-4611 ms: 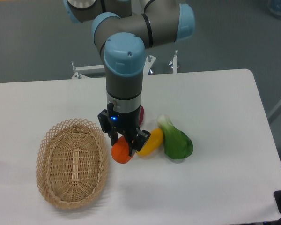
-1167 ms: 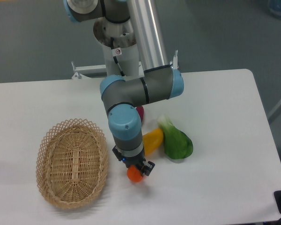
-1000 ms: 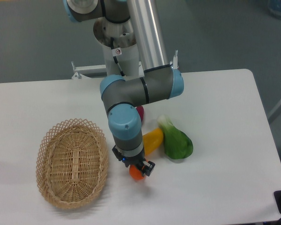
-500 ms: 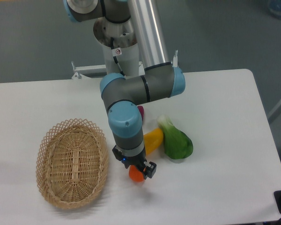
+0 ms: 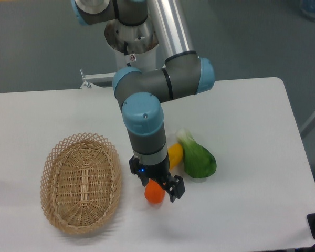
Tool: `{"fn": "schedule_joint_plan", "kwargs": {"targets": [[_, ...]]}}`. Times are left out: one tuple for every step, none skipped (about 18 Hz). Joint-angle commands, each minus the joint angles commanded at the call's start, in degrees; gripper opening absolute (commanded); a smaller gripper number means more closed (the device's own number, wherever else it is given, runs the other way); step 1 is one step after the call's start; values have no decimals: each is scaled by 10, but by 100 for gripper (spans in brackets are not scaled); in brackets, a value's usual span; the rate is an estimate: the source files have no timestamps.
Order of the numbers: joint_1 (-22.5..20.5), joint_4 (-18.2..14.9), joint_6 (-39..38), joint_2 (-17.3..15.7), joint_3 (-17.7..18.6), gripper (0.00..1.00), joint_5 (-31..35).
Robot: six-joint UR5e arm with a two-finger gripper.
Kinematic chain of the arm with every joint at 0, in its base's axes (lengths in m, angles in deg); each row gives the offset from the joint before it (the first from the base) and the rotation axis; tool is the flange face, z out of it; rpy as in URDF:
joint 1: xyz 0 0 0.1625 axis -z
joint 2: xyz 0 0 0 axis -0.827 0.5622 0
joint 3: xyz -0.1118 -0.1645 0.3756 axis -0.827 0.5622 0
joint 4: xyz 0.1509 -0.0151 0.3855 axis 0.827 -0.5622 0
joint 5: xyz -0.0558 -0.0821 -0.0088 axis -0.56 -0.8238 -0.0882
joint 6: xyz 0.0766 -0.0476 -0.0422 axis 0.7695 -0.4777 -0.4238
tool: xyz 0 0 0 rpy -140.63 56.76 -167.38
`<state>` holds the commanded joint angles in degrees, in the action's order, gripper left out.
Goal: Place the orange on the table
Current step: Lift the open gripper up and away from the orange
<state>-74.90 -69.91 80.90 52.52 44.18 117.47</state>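
The small orange (image 5: 154,195) lies on the white table (image 5: 241,110), just right of the wicker basket. My gripper (image 5: 160,185) hangs directly over it and is open. One black finger (image 5: 176,188) shows to the right of the fruit, while the other shows at its upper left. The fingers stand apart from the orange, and its upper part is covered by the gripper body.
A tan oval wicker basket (image 5: 81,181) sits to the left of the orange. A yellow-orange fruit (image 5: 175,153) and a green vegetable (image 5: 199,159) lie close behind and to the right. The arm's elbow looms over the table's middle.
The jaws have spread and let go of the orange, which now rests on the table. The wrist has lifted and shifted slightly right since half a second ago.
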Motion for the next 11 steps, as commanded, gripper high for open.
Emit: {"fn": "schedule_joint_plan", "kwargs": {"targets": [[-1,-2,1,-4,-4,100,0],[-3,-3,1,-8,-6,100,0],[-10,-6,2,-11,-8,100,0],[-14,-18,3,-18,-9,100,-2],[-15,-33,15,-21,-16,100,-2],[-18,-53,32,-22,-25,100,-3],[-22,-75,46,-26,-33,100,-4],[-24,-89,48,-31,-40,100,-9],[-26,-93,49,-34,-40,100,-13],[-27,-94,49,-36,-40,100,-19],[-31,-94,49,-38,-40,100,-21]]}}
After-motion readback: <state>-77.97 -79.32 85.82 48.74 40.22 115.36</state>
